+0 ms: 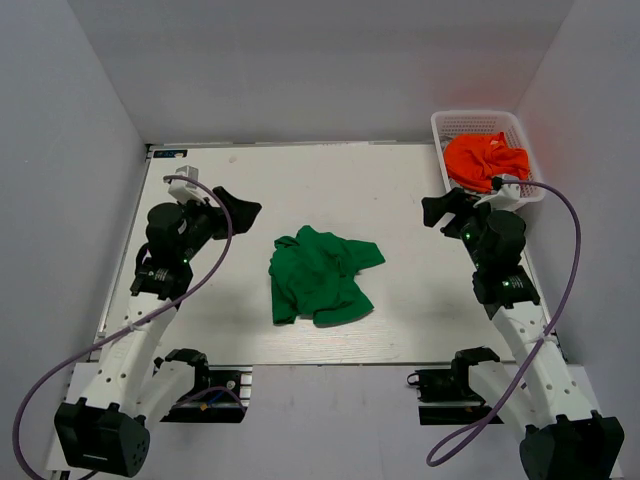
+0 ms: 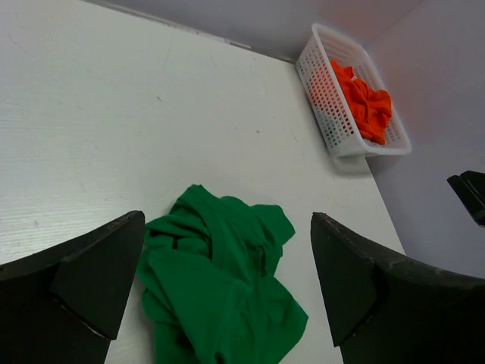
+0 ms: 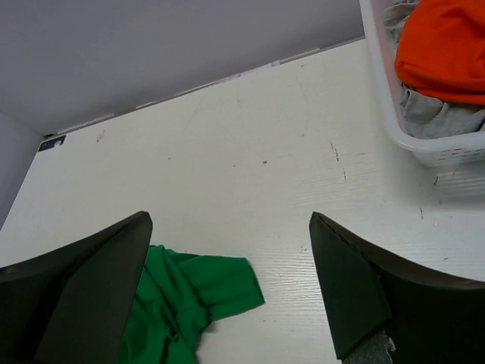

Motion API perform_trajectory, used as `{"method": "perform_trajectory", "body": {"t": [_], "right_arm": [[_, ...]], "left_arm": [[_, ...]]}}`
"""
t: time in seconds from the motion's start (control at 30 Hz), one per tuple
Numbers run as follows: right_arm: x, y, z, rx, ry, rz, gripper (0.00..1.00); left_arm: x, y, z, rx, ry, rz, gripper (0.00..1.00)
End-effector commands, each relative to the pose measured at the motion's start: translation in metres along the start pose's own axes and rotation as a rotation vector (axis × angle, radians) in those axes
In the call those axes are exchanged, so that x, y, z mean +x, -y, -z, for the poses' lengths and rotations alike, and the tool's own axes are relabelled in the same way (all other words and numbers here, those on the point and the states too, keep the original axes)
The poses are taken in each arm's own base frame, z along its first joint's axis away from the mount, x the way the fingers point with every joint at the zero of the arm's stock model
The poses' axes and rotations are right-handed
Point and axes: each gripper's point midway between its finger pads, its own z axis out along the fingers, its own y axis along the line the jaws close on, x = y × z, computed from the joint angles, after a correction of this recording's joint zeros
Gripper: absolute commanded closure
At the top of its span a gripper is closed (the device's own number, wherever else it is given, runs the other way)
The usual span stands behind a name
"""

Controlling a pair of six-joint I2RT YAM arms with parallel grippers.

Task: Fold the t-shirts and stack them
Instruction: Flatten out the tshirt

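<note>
A: Left gripper [image 1: 237,207] and right gripper [image 1: 447,210] both stand spread wide and hold nothing. Where is the cloth?

B: Green shirt [image 1: 318,275] lies crumpled on the bench [image 1: 330,175], between the two grippers and touching neither. Orange shirt [image 1: 483,160] is bunched in the basket [image 1: 475,117], just beyond the right gripper.

A: How will the green shirt handle, you think?

B: Light and very soft, I judge. It will sag and drag, and keep no shape. One pinch in the middle lifts only a fold.

A: So where to take it?

B: At an outer edge, I would say. One flap sticks out toward the right gripper. With one gripper at each side, they could pull it flat. Which edge is the hem, I cannot tell in this crumple.
</note>
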Motion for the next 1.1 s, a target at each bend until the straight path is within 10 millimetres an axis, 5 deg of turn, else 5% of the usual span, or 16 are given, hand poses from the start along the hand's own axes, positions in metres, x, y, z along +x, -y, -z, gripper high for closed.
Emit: {"method": "perform_trajectory", "body": {"t": [0.0,0.23,0.43,0.77,1.07], "right_arm": [[-0.01,-0.01,0.001,-0.04,0.022,-0.005,0.1],[0.012,0.004,-0.004,0.011,-0.04,-0.004,0.1],[0.035,0.003,-0.017,0.002,-0.192,0.02,0.1],[0.099,0.0,-0.039,-0.067,-0.464,0.062,0.1],[0.136,0.015,-0.049,0.03,-0.569,0.08,0.1]], "left_arm": [[0.003,0.009,0.002,0.054,0.004,0.049,0.0],[0.019,0.019,0.007,0.138,-0.035,-0.006,0.0],[0.091,-0.012,-0.006,0.046,-0.309,0.104,0.0],[0.211,-0.048,0.034,-0.17,-0.641,0.219,0.02],[0.27,-0.069,0.062,-0.346,-0.813,0.189,0.13]]}}
